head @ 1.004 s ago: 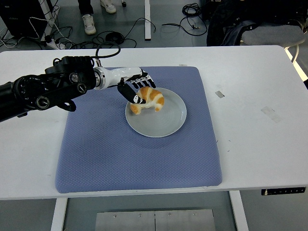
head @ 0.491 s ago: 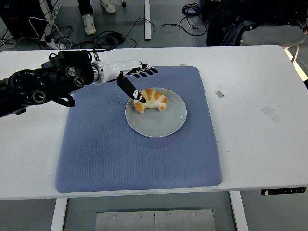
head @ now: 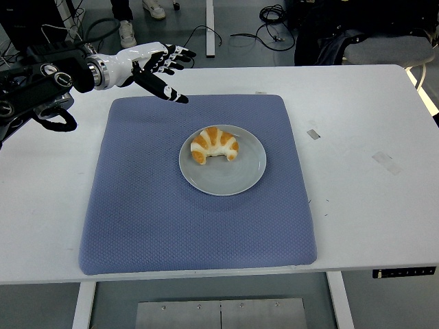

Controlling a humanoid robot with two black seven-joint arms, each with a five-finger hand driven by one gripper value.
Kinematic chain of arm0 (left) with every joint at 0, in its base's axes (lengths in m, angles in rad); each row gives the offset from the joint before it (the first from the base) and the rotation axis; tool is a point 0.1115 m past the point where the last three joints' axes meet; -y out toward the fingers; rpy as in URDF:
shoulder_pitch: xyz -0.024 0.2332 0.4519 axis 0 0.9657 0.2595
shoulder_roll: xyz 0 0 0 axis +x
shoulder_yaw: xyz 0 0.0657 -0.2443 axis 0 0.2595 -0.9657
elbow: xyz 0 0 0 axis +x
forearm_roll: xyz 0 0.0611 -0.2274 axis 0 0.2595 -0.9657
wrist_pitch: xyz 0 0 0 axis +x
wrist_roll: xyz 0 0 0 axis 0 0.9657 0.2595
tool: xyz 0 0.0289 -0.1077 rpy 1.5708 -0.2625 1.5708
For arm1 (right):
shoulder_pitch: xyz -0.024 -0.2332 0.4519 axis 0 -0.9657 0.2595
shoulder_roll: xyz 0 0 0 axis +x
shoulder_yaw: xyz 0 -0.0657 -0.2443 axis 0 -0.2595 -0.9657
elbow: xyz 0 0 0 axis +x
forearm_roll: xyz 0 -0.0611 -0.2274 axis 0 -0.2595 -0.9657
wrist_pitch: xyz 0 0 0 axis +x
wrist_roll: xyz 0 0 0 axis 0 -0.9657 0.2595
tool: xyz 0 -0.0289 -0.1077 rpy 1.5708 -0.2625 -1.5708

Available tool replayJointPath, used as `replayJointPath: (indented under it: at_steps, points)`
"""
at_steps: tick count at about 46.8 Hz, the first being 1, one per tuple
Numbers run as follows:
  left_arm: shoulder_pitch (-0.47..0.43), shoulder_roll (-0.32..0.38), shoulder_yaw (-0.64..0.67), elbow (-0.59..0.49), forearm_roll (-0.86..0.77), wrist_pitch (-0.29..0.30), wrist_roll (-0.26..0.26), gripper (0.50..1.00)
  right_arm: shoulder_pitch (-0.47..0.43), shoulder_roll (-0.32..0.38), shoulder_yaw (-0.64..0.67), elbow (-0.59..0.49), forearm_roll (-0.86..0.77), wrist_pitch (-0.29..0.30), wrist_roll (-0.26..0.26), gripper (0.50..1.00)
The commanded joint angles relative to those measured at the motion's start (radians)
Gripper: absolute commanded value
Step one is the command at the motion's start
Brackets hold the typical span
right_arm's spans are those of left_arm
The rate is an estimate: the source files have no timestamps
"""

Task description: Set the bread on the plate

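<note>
Nearest to the robot's side, along the bottom of the view, runs the front edge of the white desk [head: 384,226], with a grey metal panel [head: 219,314] visible below it. Lying on the desk is a large blue mat [head: 137,219] with a textured weave, its near corners rounded and reaching almost to the desk's front edge.

Further in, a little right of the mat's middle, sits the round grey plate [head: 233,178]. The bread [head: 214,144], a golden crescent-shaped roll with pale stripes, rests on the far left part of the plate, its curved back toward the far side and its two ends pointing toward the near side. Nothing touches it.

Off to the right on the bare desk lie two small pieces of tape [head: 313,133], one near the mat's edge and another closer to the desk's right side.

Farther back and to the left, the left hand [head: 156,68] hangs above the far left corner of the mat, well apart from the plate. Its fingers [head: 173,59] are spread loosely and hold nothing; the thumb points down and to the right toward the mat. The black arm behind it comes in from the left edge.

Beyond the desk, cables [head: 206,34] trail over the floor, and a person's white shoes [head: 126,33] stand at the top.
</note>
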Motion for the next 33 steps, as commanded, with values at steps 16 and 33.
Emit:
replayJointPath:
  at_steps: [16,33]
  points:
    - [0.067,0.088,-0.137,0.006,-0.074,-0.059,-0.044,0.934,0.0,0.0,0.0,0.0,0.0,0.0,0.0,1.0]
    - [0.184,0.108,-0.272,0.026,-0.08,-0.076,-0.046,0.933,0.0,0.0,0.0,0.0,0.0,0.0,0.0,1.0]
